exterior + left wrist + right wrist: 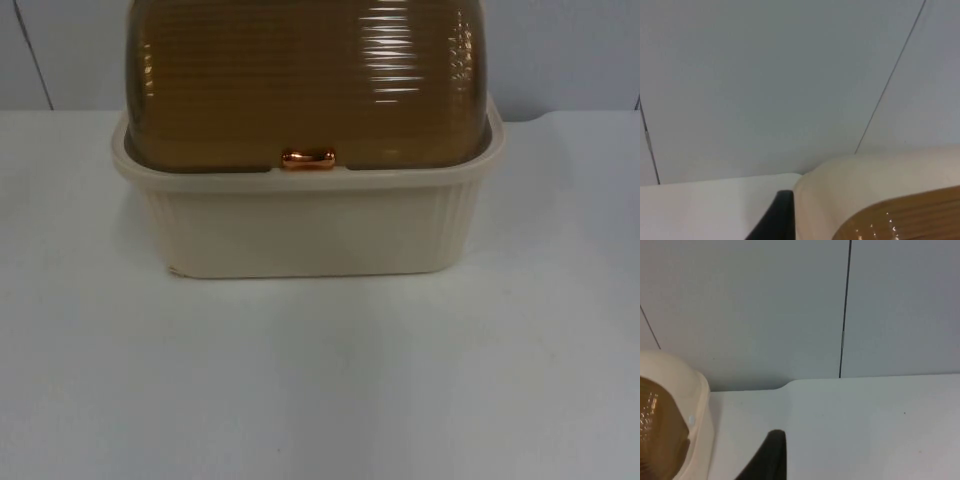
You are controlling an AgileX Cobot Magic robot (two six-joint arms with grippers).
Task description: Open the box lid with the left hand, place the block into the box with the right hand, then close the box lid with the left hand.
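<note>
The cream box [310, 225] sits on the white table [320, 380] toward twelve o'clock from the middle of the top view, hard up near the grey partition wall [580, 50], and its ribbed amber lid [310, 85] is down, domed over the rim with nothing lifted. What the first move hangs on is the small copper handle [308, 158], set at the centre of the lid's front edge at the six o'clock side of the dome, its long axis running nine to three along the rim. From the left wrist view the left gripper [775, 220] hangs by the box's rounded rear corner, the cream wall [865, 185] and a slice of the amber lid just beside its dark fingertip, so I judge the handle lies away from it, round at the front face, and the arm can reach it straight from the front. I cannot tell whether that pincer is released or clenched. The right gripper [767, 460] waits over bare table on the box's other flank, the cream rim [695, 405] near its fingertip; its state I cannot tell either. As for the block, I cannot say where it lies, so the right arm's share looks some way off
</note>
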